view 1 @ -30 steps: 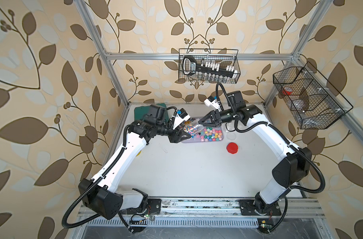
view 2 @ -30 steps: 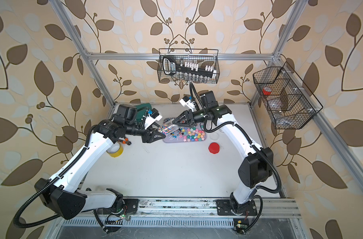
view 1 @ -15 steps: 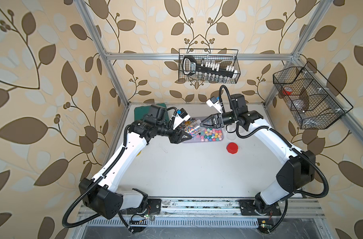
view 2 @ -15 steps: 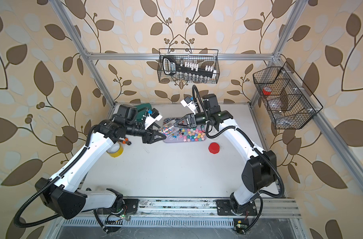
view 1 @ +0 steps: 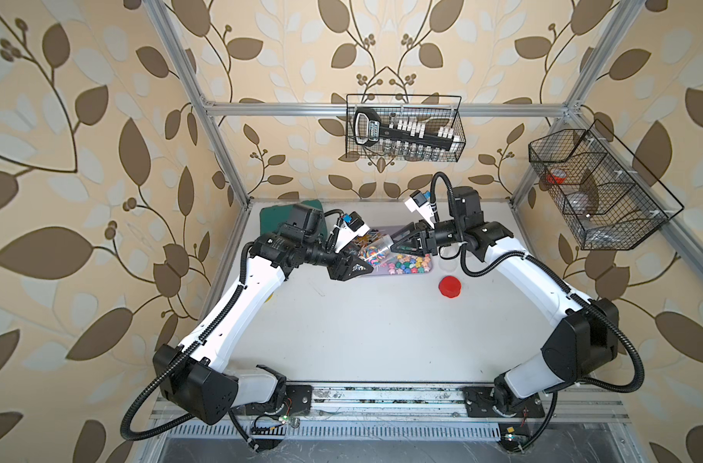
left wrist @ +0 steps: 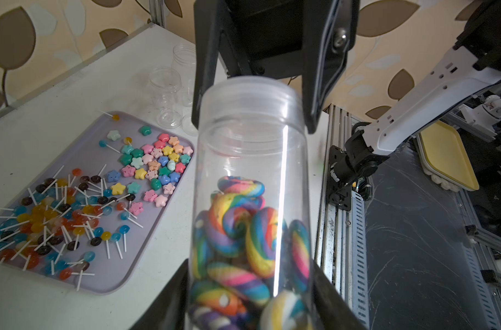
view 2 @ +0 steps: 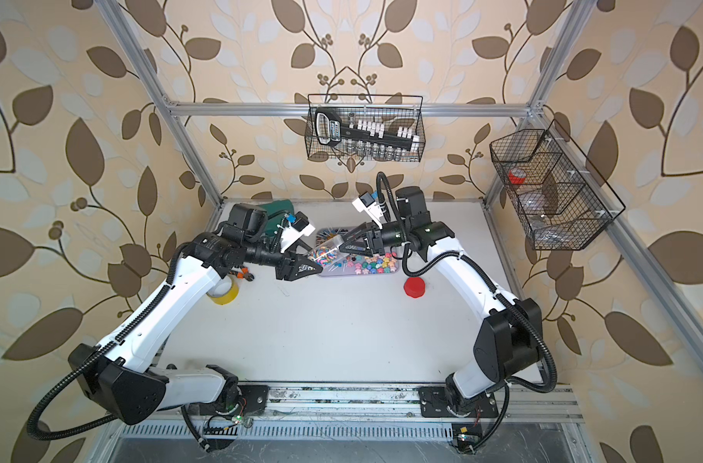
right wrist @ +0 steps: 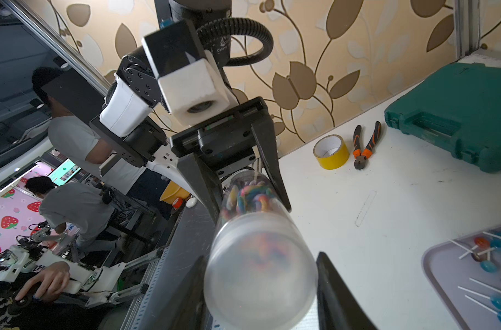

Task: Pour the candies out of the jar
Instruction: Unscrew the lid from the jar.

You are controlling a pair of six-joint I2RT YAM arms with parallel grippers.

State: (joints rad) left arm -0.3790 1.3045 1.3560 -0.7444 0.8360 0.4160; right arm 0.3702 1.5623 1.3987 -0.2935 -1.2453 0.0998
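Observation:
A clear jar (left wrist: 252,171) hangs tilted over the near end of a lilac tray (view 1: 425,269). Rainbow-swirled candies (left wrist: 237,228) are piled at the jar's base. My left gripper (left wrist: 250,265) is shut on that base end, as both top views (view 1: 361,262) show. My right gripper (right wrist: 260,257) faces it from the other side (view 1: 394,246), its fingers (left wrist: 320,85) against the threaded neck. The mouth end (right wrist: 257,271) looks blurred and whitish. Star candies (left wrist: 152,165) and lollipops (left wrist: 57,223) lie on the tray.
A red lid (view 1: 450,287) lies right of the tray. Two empty clear jars (left wrist: 166,94) stand right of the tray. A green case (right wrist: 458,114), orange pliers (right wrist: 365,145) and yellow tape (right wrist: 330,153) sit at the back left. Wire baskets (view 1: 404,128) hang on the walls.
My right arm's elbow has swung outward and its wrist has shifted slightly, while its fingers stay at the jar's neck. The left arm and the jar have barely moved.

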